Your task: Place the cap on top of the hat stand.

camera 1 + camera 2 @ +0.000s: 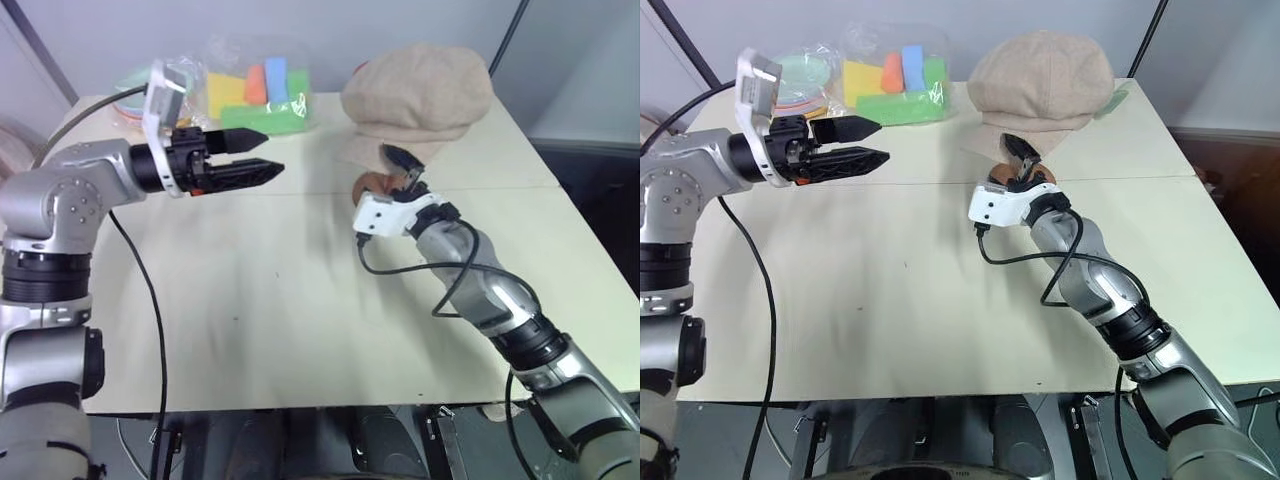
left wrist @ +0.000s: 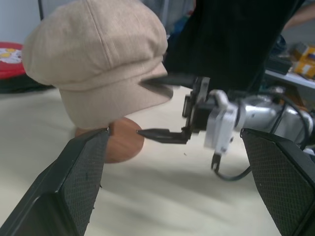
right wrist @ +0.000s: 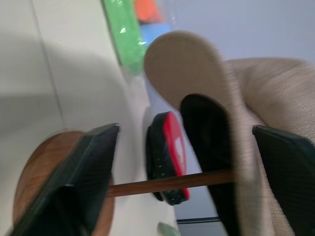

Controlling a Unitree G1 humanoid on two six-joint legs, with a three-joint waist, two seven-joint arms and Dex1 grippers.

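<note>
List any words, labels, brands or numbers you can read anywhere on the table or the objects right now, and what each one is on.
No legible text on anything in view.
The red and black round object carries a pale mark on its red face, too blurred to read.
The cap, the hat stand and the bag of coloured foam blocks show no lettering.

Beige fabric cap (image 2: 98, 54), puffy round crown with seamed panels and short brim, seated on top of hat stand (image 2: 123, 140) at far side of tabletop (image 1: 300, 330). Crown upward, brim drooping toward the near side. Reddish-brown wooden stand upright: round flat base resting on tabletop, thin pole rising under the cap, top hidden inside the crown.
</note>
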